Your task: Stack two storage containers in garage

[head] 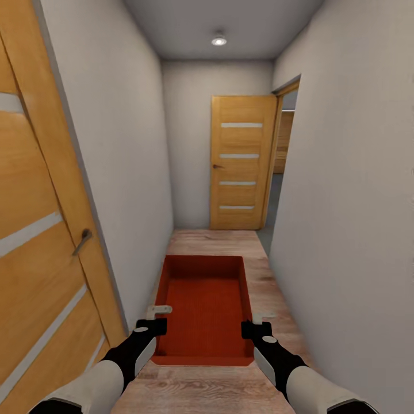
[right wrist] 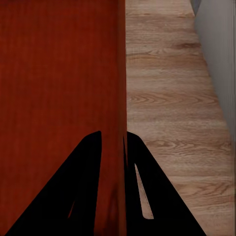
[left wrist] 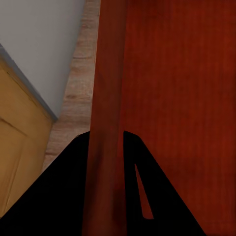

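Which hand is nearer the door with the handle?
Left. The left hand grips the bin wall beside that door; the right hand grips the opposite wall.

The bin (head: 207, 299) looks like matt orange-red plastic with a finely ribbed base. The floor (head: 276, 287) is light wood plank, grained, faintly satin. The doors (head: 240, 164) are smooth honey wood with pale inlaid strips. Walls (head: 345, 190) are matt grey.

Readable text: none in any view.
Storage container (head: 207, 299): plain orange-red walls and floor, no label, brand or number.
Doors (head: 240, 164): wood with pale strips, no signs.
Walls (head: 339, 190): bare grey, no markings.
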